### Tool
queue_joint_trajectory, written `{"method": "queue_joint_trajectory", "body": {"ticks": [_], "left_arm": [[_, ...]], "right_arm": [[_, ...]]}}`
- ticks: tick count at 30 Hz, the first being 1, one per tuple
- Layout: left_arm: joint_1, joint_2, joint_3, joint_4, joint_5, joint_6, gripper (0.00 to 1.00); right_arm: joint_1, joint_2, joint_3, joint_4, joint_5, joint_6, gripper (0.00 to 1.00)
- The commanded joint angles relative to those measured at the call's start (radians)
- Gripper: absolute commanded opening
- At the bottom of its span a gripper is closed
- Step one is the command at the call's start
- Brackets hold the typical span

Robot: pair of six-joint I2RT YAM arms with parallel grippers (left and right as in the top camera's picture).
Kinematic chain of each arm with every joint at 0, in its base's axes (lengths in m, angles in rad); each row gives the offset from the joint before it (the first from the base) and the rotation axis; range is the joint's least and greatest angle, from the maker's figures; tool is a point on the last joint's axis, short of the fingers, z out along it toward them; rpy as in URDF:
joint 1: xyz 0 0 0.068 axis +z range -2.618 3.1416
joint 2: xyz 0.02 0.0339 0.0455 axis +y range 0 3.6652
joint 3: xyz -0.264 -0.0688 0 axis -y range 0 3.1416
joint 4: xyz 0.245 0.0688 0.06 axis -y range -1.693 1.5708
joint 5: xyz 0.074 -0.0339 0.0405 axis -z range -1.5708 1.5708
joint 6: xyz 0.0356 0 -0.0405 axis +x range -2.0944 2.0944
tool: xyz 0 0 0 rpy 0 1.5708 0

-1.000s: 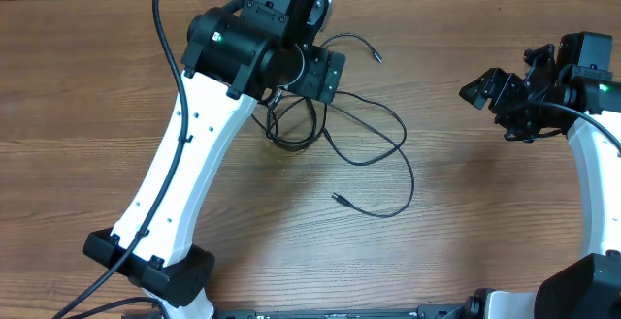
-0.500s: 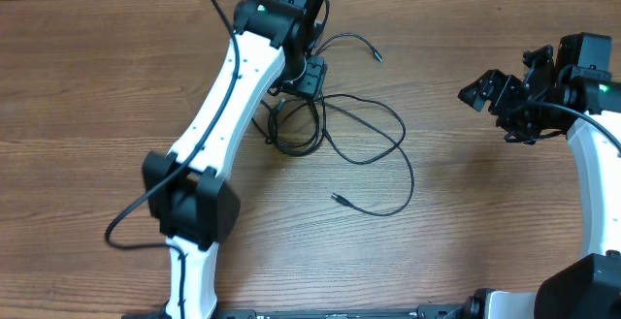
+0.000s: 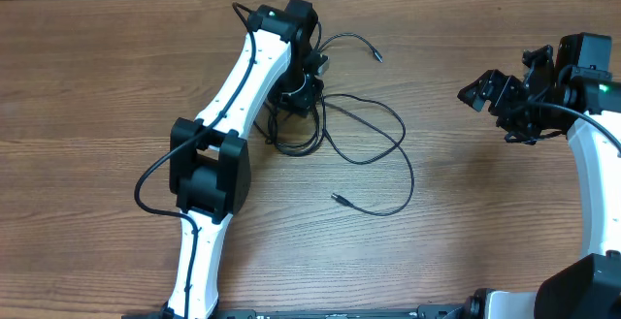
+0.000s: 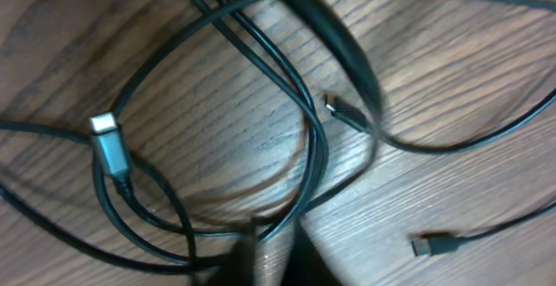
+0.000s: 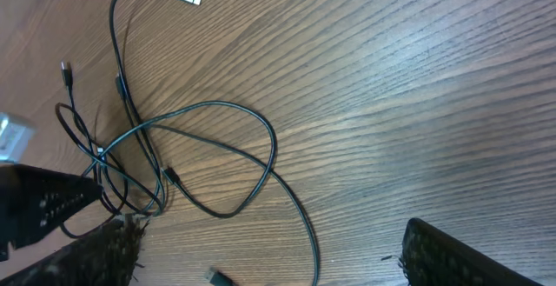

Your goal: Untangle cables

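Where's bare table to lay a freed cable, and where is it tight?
Bare wood lies between the cables and the right gripper, and below the loose plug in the overhead view. It is crowded around the left gripper at the tangle.

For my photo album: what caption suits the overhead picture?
Left gripper at the tangled black cables; right gripper open, off to the side.

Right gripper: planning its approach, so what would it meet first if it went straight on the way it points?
Right gripper likely meets bare table before the cables; depth unclear.
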Motion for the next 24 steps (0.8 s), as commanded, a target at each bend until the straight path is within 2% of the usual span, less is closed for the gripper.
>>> {"method": "queue_joint_trajectory", "body": {"ticks": [1, 5, 11, 15, 18, 24], "left_arm": [[-0.005, 0.005, 0.009, -0.001, -0.01, -0.011, 0.04], [-0.012, -0.019, 0.103, -0.045, -0.006, -0.036, 0.04], [-0.06, -0.159, 0.352, -0.079, 0.0, -0.039, 0.04], [-0.111, -0.273, 0.478, -0.03, -0.008, -0.024, 0.04], [-0.137, -0.356, 0.519, 0.0, -0.031, -0.009, 0.04], [-0.132, -0.447, 0.521, -0.013, -0.025, -0.017, 0.04]], "right_arm": [[0.0, -0.024, 0.021, 0.006, 0.01, -0.005, 0.95], [0.0, -0.024, 0.021, -0.007, 0.008, -0.005, 0.96], [0.0, -0.024, 0.021, -0.044, 0.005, -0.005, 0.96], [0.0, -0.026, 0.022, -0.058, -0.051, -0.005, 0.88], [0.001, -0.046, 0.026, -0.058, -0.142, -0.006, 0.85], [0.046, -0.143, 0.1, -0.058, -0.217, -0.032, 0.87]]}}
